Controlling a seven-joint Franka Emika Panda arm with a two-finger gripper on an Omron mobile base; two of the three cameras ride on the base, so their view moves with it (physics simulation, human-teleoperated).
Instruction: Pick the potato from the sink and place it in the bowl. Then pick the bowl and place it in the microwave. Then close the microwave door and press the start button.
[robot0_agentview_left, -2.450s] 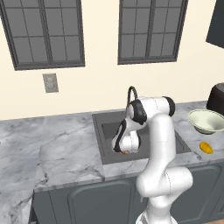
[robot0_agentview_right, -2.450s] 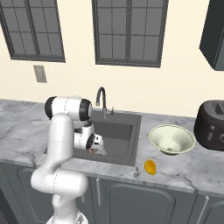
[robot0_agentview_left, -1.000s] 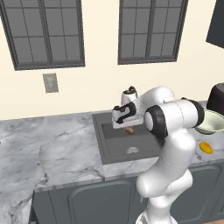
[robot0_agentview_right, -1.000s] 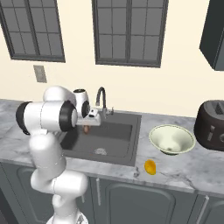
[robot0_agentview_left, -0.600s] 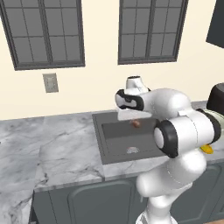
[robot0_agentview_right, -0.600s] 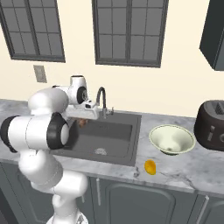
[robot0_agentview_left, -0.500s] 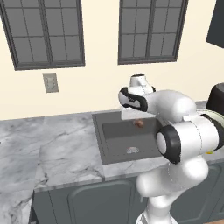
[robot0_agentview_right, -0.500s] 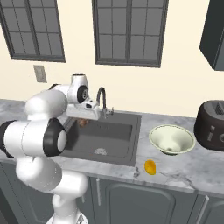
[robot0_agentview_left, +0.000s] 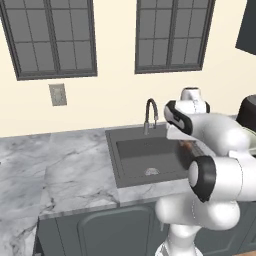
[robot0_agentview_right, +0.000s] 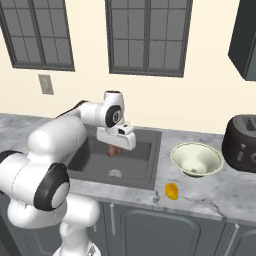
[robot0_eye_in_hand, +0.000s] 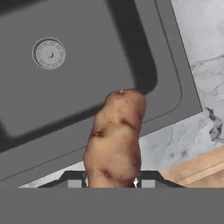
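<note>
My gripper (robot0_agentview_right: 116, 146) is shut on the potato (robot0_eye_in_hand: 117, 139), an orange-brown oblong lump that hangs point-down between the fingers (robot0_eye_in_hand: 149, 179). It is held in the air above the sink (robot0_agentview_right: 92, 159), over the right part of the dark basin. In the left base view the potato (robot0_agentview_left: 186, 145) peeks out under the hand near the basin's right rim. The pale cream bowl (robot0_agentview_right: 196, 160) stands upright on the counter to the right of the sink, apart from the gripper. The microwave and its door are out of view.
A curved faucet (robot0_agentview_left: 150, 112) rises behind the basin, and the drain (robot0_eye_in_hand: 49, 53) lies below the hand. A yellow-orange rounded item (robot0_agentview_right: 171, 191) lies on the marble near the counter's front edge. A dark appliance (robot0_agentview_right: 242, 137) stands at the far right.
The arm has lifted the potato out of the basin and swung it from the left side of the sink to the right, toward the bowl. The grip has stayed the same.
</note>
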